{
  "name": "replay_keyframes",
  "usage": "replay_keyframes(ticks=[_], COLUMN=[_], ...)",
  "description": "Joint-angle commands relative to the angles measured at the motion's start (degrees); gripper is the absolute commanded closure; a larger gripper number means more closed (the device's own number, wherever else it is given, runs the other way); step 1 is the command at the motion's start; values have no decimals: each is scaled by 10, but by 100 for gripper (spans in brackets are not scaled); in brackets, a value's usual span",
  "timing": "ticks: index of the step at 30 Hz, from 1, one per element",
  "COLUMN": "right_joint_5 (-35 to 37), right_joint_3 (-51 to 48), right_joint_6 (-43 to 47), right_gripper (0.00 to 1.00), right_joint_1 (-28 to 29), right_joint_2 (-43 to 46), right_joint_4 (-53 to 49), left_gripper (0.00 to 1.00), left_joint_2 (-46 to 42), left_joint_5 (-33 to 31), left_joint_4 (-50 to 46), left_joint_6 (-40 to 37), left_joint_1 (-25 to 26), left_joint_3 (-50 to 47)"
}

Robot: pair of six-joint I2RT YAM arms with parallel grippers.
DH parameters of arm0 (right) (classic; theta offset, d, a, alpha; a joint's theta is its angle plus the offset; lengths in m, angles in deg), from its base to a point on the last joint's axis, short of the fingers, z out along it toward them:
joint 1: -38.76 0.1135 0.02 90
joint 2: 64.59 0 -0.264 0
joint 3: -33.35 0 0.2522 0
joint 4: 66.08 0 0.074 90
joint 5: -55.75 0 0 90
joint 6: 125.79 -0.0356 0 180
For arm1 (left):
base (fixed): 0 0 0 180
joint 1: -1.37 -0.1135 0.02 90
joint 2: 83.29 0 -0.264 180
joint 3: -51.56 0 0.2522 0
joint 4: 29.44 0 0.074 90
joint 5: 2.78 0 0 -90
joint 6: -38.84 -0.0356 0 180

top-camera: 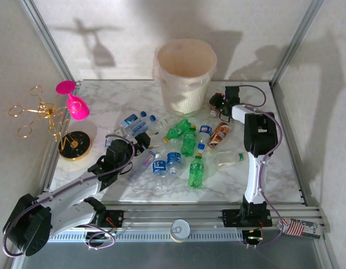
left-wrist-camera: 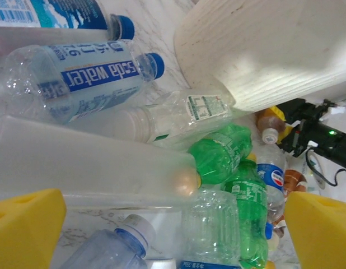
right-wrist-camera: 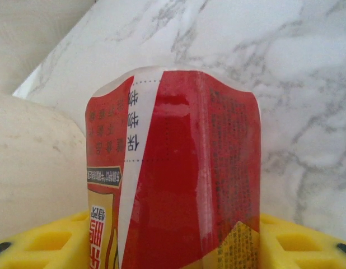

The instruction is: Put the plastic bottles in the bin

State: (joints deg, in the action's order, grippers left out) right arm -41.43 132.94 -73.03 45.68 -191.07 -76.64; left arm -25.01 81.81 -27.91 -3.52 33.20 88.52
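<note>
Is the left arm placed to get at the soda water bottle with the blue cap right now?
Probably not directly. The left hand is open, but a long clear bottle lies crosswise between it and the soda water bottle, so it would likely meet that one first.

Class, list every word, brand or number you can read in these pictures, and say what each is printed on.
"soda water": blue label of the clear soda-water bottle, seen upside down.
Pepsi globe logo, no legible words: blue-labelled Pepsi bottle.
Chinese characters on the red-labelled bottle: upside down, the larger ones readable, such as "保", "物" and "特饮".
All other labels: too small to read.
</note>
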Motion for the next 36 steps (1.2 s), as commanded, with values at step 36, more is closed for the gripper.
replay_keyframes(ticks=[36], right_joint_5=[-76], right_joint_3=[64], right_joint_6=[120], right_gripper=[52], right_joint_1=[80], right_joint_2=[315], right_joint_4=[23], left_gripper=[0], left_joint_2=[-2], left_joint_5=[-32], left_joint_4=[-17], left_joint_6=[4], left_joint_1=[7], left_joint_3=[21])
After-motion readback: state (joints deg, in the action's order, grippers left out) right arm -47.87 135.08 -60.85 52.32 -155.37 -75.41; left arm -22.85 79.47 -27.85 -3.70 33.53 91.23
